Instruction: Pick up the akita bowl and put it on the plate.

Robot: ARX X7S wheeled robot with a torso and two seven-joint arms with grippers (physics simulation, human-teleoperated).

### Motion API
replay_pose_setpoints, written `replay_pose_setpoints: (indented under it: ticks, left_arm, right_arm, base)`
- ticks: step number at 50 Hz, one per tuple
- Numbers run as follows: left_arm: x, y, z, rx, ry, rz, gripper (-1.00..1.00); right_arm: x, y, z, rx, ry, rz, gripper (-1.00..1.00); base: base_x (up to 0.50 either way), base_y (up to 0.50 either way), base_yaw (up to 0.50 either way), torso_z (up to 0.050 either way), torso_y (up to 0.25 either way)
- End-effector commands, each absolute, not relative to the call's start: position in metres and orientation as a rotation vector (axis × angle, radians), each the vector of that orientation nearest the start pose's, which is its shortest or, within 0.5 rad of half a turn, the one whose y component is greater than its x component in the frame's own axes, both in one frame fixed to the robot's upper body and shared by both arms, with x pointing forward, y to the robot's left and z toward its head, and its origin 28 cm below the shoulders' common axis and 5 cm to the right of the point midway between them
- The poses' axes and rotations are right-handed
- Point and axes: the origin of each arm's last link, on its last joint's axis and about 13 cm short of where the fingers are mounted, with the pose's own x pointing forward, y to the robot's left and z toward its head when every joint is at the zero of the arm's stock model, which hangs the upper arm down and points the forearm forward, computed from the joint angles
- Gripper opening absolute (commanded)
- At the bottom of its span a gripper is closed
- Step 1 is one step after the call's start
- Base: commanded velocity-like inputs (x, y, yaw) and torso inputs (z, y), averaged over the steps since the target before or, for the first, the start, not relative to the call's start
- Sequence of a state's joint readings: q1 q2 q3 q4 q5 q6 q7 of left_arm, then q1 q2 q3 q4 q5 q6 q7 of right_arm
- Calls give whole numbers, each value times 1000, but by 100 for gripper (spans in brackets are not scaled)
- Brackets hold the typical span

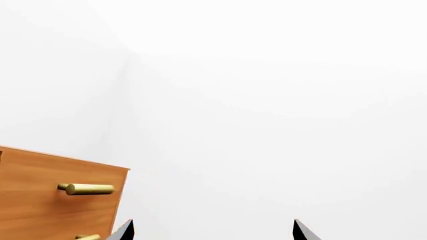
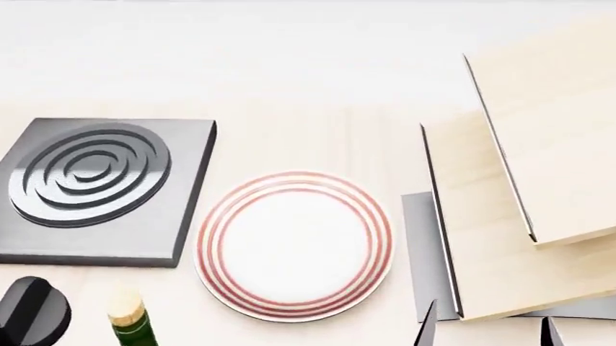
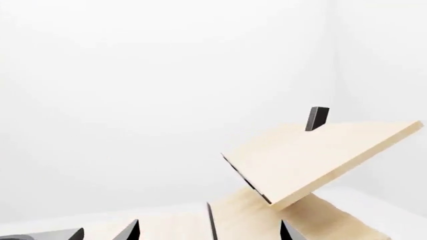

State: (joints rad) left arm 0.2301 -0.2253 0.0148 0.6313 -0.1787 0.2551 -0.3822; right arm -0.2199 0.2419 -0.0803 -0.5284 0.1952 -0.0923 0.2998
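Two dark fingertips are all I see of my right gripper in the head view, down at about five o'clock; they stand apart with nothing between them, so it is open. My right wrist view shows the same: tips spread, bare counter between. My left gripper shows only in its own wrist view, two black tips well apart against white wall, also open and holding nothing.

The plate lies flat on the pale counter at the head view's centre, slightly toward six o'clock, its red rings whole and its white middle bare. At nine o'clock from it, just beside its rim, sits the dark grey burner. At three o'clock rise stepped light wooden boards. At seven o'clock stands a green bottle with a cork, a black knob beyond it.

The akita bowl appears in none of my views. My left wrist view catches a wooden cabinet with brass handles.
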Motion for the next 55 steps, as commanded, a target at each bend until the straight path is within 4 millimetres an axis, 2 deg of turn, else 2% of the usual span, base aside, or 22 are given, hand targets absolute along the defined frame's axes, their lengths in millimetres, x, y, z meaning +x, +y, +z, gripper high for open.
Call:
replay_pose_setpoints:
  ticks: [1,26,40,51,55]
  left_arm:
    - [153,228,123,-116,-631,222,100]
    - [153,228,123,-113,-630,217,100]
    - [153,228,123,-104,-630,218,100]
    - [152,234,129,-43,-632,245,100]
    - [145,242,142,2,-649,273,100]
  right_arm:
    - [161,-113,90,60,-364,-103,100]
    - [161,-113,90,69,-361,-104,100]
    - [161,-112,89,70,-366,-94,100]
    - [162,-113,88,72,-362,-95,100]
    - [162,-113,87,72,-362,-95,100]
  base:
    - [277,0,0,0,0]
    - [269,0,0,0,1]
    - [8,0,0,0,0]
    - [0,0,0,0,0]
    - [0,0,0,0,0]
